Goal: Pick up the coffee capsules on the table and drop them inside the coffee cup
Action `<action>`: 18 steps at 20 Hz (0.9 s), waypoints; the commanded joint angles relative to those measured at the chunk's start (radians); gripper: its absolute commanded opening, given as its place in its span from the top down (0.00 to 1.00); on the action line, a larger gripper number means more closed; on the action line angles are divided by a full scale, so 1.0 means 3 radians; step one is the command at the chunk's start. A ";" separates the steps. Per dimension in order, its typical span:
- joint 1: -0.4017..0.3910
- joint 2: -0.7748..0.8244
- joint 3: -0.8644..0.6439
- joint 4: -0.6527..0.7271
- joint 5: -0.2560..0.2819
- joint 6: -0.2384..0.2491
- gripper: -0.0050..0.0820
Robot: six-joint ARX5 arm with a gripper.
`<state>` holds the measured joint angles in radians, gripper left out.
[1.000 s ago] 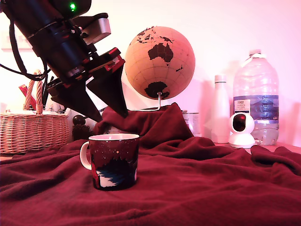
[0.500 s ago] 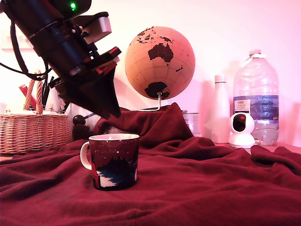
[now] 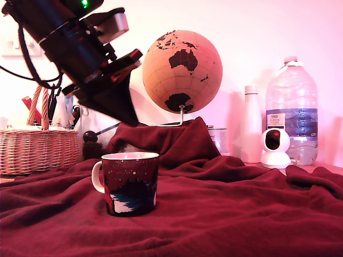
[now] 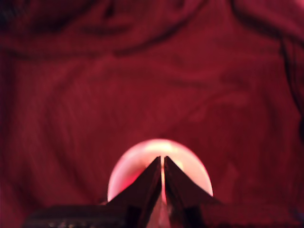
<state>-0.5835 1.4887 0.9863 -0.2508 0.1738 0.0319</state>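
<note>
Gripper (image 3: 131,119) hangs upper left above the mug (image 3: 130,183), fingers nearly together, holding nothing visible.

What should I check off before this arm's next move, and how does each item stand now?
1. Empty gripper: ok, shut with nothing visible between the tips.
2. Tips clear of the coffee cup: ok, above its rim and apart from it.
3. Cup upright on the blanket: ok.
4. A capsule inside the cup: cannot tell, the interior is hidden or blurred.
5. Any capsule left on the blanket: cannot tell, none is visible but folds could hide one.
</note>
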 commanded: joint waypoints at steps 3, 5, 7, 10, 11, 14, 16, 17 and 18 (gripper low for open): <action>0.0182 -0.0113 -0.0291 0.0184 0.0004 0.0023 0.96; 0.0331 -0.0220 -0.0430 0.0253 0.0006 0.0022 0.96; 0.0498 -0.0315 -0.0525 0.0258 0.0048 0.0022 0.96; 0.0750 -0.0477 -0.0682 0.0340 0.0144 0.0019 0.96; 0.0827 -0.0525 -0.0724 0.0341 0.0178 0.0018 0.96; 0.1041 -0.0685 -0.0879 0.0384 0.0192 0.0014 0.96; 0.1169 -0.0809 -0.0984 0.0389 0.0192 0.0009 0.96; 0.1221 -0.0880 -0.1048 0.0395 0.0191 0.0001 0.96; 0.1268 -0.0956 -0.1119 0.0416 0.0191 -0.0025 0.96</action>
<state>-0.2100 1.2266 0.6758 -0.1398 0.2272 0.0288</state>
